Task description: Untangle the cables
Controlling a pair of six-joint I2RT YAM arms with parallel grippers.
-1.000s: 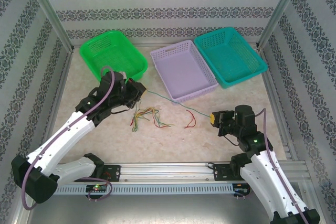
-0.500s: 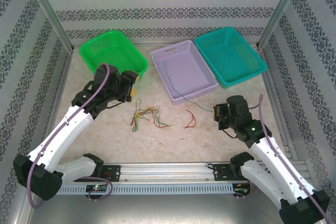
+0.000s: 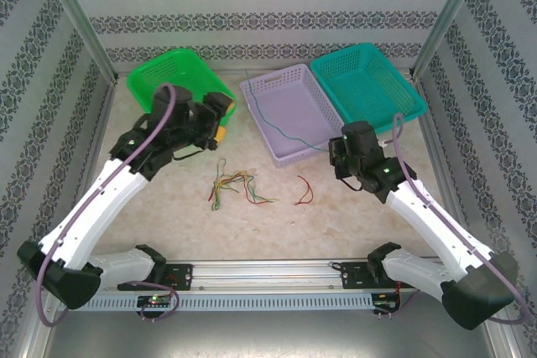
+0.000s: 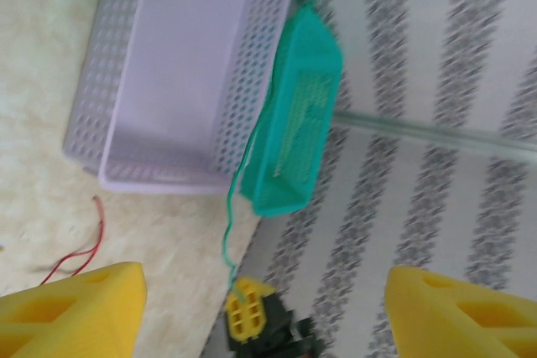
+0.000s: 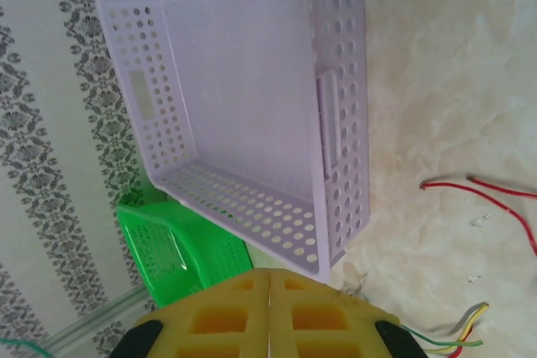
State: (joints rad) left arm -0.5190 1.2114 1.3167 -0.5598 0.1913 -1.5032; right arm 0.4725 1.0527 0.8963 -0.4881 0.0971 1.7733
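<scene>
Cables (image 3: 231,184) lie thin and tangled — right fingers (image 5: 243,318) pinch the green cable (image 4: 226,224), left fingers (image 3: 220,133) gape empty.

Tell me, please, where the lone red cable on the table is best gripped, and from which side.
Grip the red cable at the middle of its curve, coming straight down from above. It lies flat on the table, bent and apart from the tangled bundle, so a top pinch there should balance both ends and catch no other wire.

Pale wallpapered walls (image 3: 268,6) with grey ornamental stripes are enclosing a cream, seemingly marble-patterned counter (image 3: 277,232); metal posts (image 3: 81,27) are rising at the back corners.
</scene>
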